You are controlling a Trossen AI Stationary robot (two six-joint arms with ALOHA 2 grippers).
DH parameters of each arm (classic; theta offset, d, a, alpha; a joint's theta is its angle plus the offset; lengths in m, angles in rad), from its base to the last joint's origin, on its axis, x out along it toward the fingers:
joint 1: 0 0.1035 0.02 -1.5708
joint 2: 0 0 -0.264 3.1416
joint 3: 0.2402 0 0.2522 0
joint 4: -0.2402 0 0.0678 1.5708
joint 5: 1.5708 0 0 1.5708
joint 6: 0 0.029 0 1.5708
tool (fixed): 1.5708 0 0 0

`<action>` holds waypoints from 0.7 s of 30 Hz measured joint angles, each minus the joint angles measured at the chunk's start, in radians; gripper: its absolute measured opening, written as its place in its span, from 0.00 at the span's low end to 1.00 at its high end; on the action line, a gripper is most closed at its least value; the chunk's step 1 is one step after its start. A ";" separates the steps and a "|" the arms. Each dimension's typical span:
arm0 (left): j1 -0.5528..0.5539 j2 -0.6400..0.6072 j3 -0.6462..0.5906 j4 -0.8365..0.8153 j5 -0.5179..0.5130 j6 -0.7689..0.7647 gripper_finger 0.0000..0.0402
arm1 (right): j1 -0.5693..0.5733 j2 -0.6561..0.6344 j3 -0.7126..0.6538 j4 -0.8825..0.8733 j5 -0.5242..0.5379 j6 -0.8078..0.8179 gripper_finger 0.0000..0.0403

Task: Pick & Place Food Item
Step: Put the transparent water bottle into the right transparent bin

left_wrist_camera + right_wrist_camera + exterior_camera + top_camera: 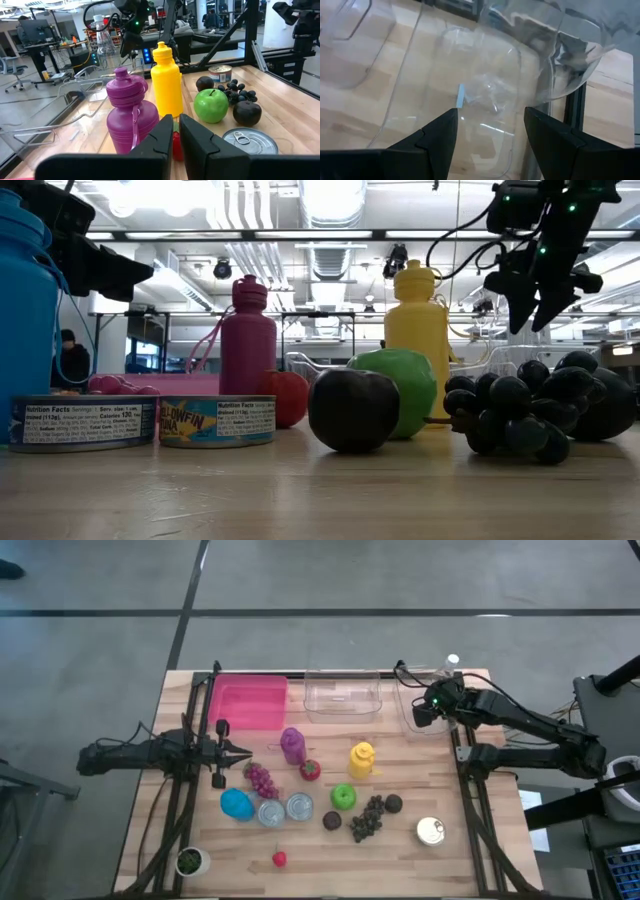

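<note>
Food lies mid-table: purple grapes (262, 780), a red fruit (310, 769), a green apple (343, 797), dark grapes (368, 820), dark plums (332, 821) and a small red berry (279, 859). My left gripper (238, 752) hovers shut, level, left of the purple bottle (292, 745); in its wrist view the gripper (176, 135) points toward the bottles. My right gripper (428, 708) hangs open over a clear container (432, 720) at the far right; its wrist view (490, 125) looks down into that container (470, 100). Neither gripper holds anything.
A pink bin (248, 703) and a clear bin (343, 695) stand at the far edge. A yellow bottle (361, 760), a blue bottle (237, 804), tins (285, 809) (430, 831) and a small pot (189, 861) crowd the middle and near side.
</note>
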 joint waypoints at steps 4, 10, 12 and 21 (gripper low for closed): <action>0.000 0.000 0.000 0.000 0.000 0.000 0.09 | -0.021 0.000 -0.033 0.038 0.002 0.000 0.56; 0.000 0.000 0.000 0.000 0.000 0.000 0.09 | -0.053 0.000 -0.087 0.092 0.029 -0.004 0.56; 0.000 0.000 0.000 0.000 0.000 0.000 0.09 | -0.062 0.000 -0.103 0.116 0.038 -0.005 0.56; 0.000 0.000 0.000 0.000 0.000 0.000 0.09 | -0.080 0.000 -0.136 0.196 0.076 -0.014 0.56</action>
